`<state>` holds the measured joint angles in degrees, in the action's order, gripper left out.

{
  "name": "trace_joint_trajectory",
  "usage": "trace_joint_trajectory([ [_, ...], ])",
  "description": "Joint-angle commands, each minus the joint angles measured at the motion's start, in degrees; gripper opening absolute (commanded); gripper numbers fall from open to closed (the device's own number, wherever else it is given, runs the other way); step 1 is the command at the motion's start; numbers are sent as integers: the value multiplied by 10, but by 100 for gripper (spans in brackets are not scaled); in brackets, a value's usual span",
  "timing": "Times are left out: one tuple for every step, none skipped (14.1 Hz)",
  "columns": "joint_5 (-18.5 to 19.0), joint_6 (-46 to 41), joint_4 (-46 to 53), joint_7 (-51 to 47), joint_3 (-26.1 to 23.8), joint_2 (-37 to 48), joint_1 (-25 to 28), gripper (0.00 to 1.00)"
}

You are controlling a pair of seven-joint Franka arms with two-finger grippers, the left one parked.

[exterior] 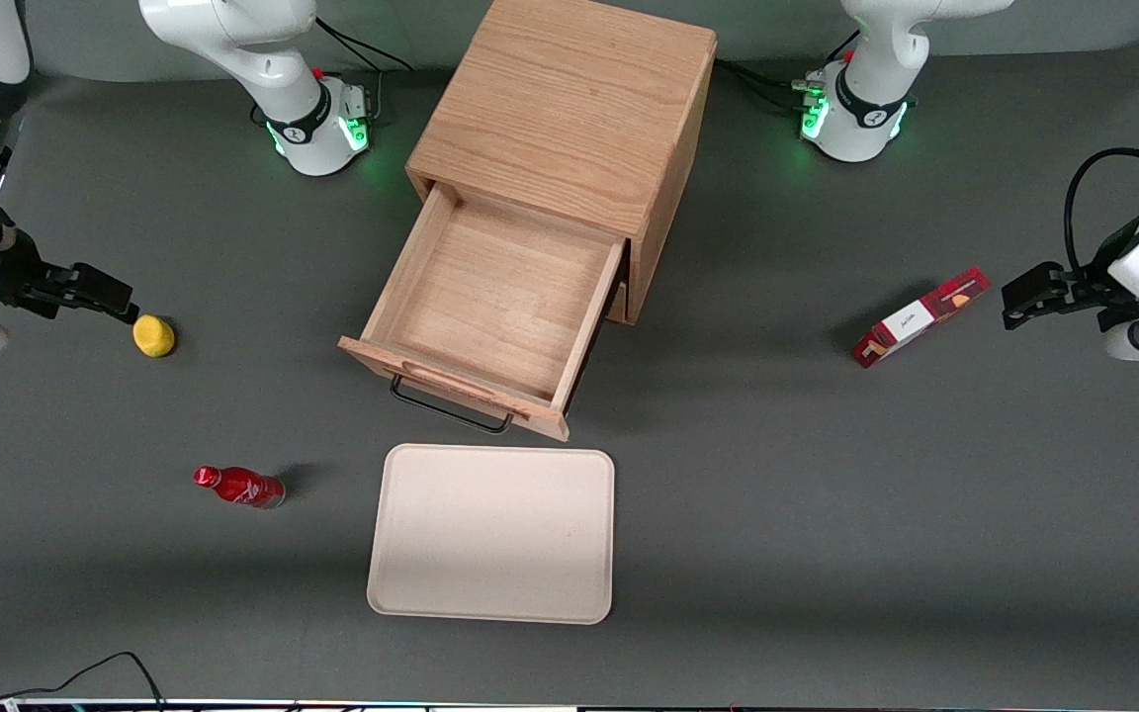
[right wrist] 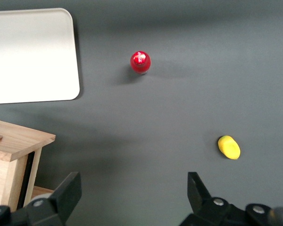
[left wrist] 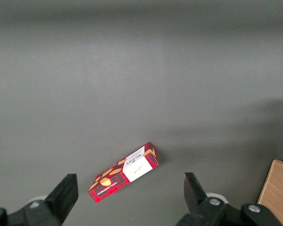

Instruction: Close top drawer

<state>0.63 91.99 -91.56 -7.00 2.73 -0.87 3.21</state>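
Drawer first: I see the top drawer (exterior: 495, 302) pulled far out of the cabinet (exterior: 569, 109), its inside bare wood, its black wire handle (exterior: 451, 407) facing the front camera. It sits mid-desk, and the cabinet stands at the desk (exterior: 827, 514) edge farthest from that camera. A beige tray (exterior: 492, 534) lies flat just in front of the drawer, close to the handle but not touching it.

My gripper (exterior: 105, 295) hangs high at the working arm's end of the desk, well apart from the drawer. Its jaws stand apart with nothing between them; in the right wrist view I see both fingers (right wrist: 66, 195) spread wide over bare desk. A yellow lemon (exterior: 153, 335) lies well below the fingertips. A red bottle (exterior: 239, 487) stands upright nearer the front camera, between the lemon and the tray.

A red snack box (exterior: 918, 317) lies toward the parked arm's end of the desk.
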Motion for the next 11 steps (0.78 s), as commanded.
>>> trace_joint_trajectory([
  [5,-10,22,13,1,-3,6,100],
  [6,-11,39,16,1,-12,4,100],
  [10,-23,51,18,2,-21,5,100],
  [9,-32,65,23,2,-27,4,100],
  [9,-33,73,32,1,-31,5,100],
  [2,-34,81,55,0,-30,6,100],
  [-8,-34,89,63,-4,-30,6,100],
  [-33,-37,95,66,-5,-30,7,100],
  [-64,-37,100,73,-8,-31,11,100],
  [-76,-35,106,83,-15,-34,21,100],
  [-79,-35,118,88,-28,-47,26,100],
])
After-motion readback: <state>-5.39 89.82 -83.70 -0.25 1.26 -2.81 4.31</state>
